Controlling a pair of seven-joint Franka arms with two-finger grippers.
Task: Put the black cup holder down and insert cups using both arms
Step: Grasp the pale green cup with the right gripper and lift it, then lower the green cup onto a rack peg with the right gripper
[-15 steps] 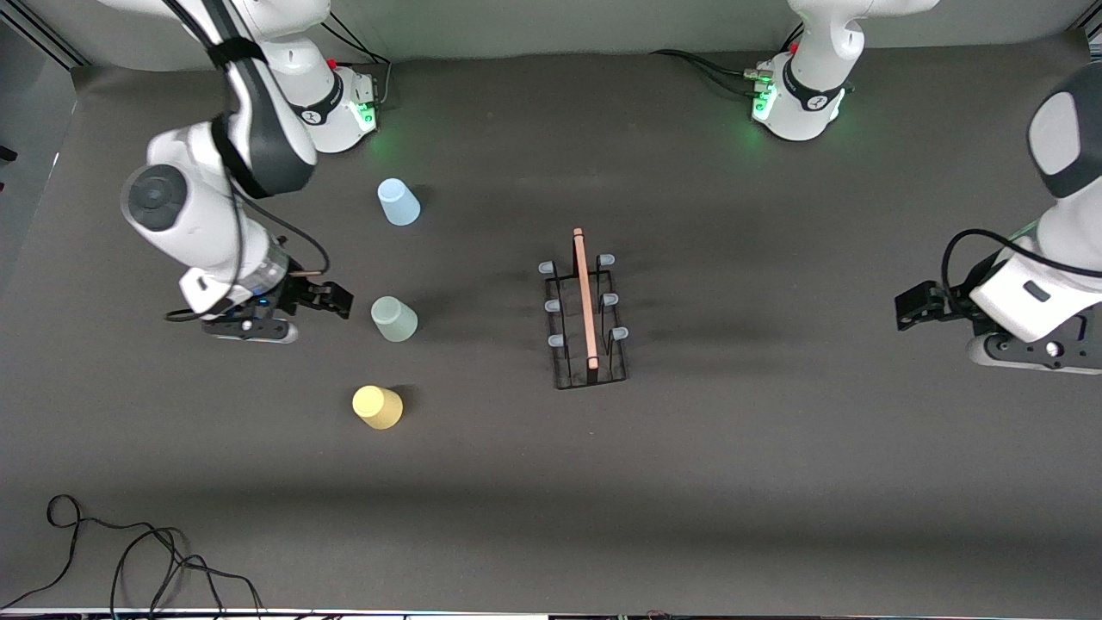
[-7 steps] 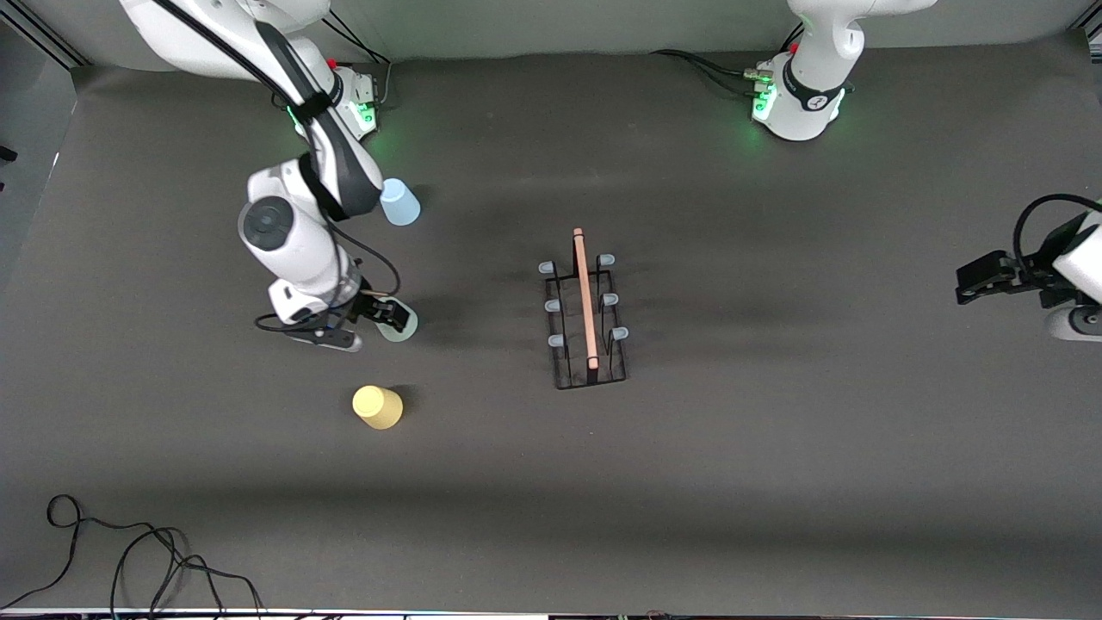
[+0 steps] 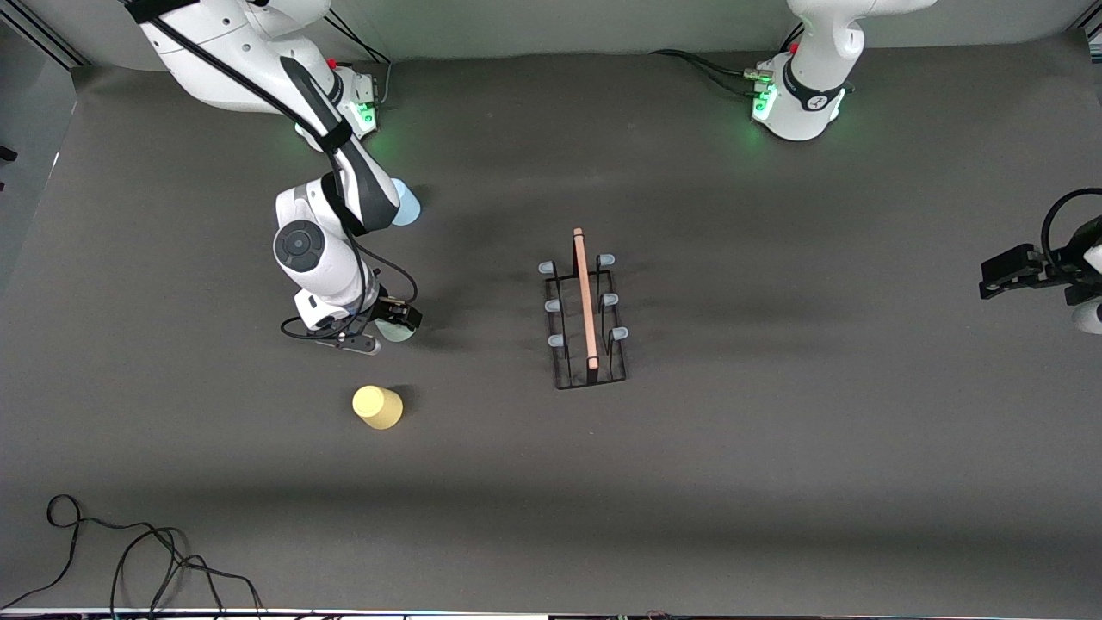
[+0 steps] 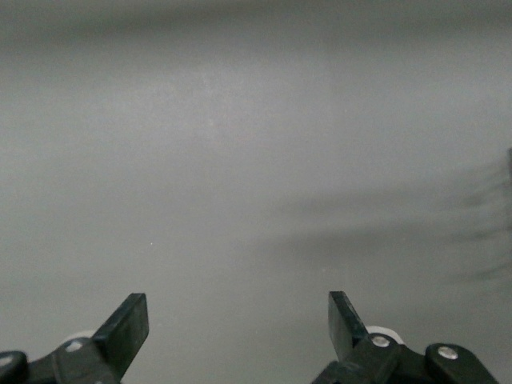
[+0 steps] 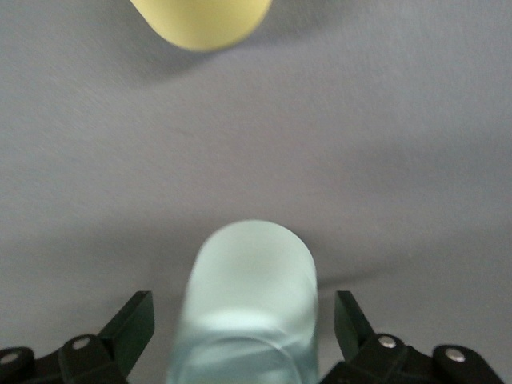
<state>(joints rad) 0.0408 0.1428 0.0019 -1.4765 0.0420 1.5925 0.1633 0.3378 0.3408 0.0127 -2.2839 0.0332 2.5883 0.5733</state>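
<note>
The black cup holder (image 3: 586, 312) stands mid-table, with its wooden rod handle on top and its pale-blue pegs bare. My right gripper (image 3: 393, 321) is low over the table, open, with its fingers on either side of the pale green cup (image 3: 400, 333). In the right wrist view the green cup (image 5: 250, 296) fills the gap of the right gripper (image 5: 242, 314), with the yellow cup (image 5: 204, 18) farther off. The yellow cup (image 3: 377, 406) stands nearer the front camera. The light blue cup (image 3: 406, 207) is partly hidden by the right arm. My left gripper (image 3: 1006, 269) is open and empty at its end of the table; the left wrist view shows the left gripper (image 4: 237, 318) over bare mat.
A loose black cable (image 3: 129, 551) lies at the table's front corner on the right arm's end. The two green-lit arm bases (image 3: 349, 103) stand along the back edge. The right arm's forearm hangs over the light blue cup.
My right arm has swung toward the holder's side and lowered, so its open fingers now flank the pale green cup. My left arm has drawn back toward its end of the table.
</note>
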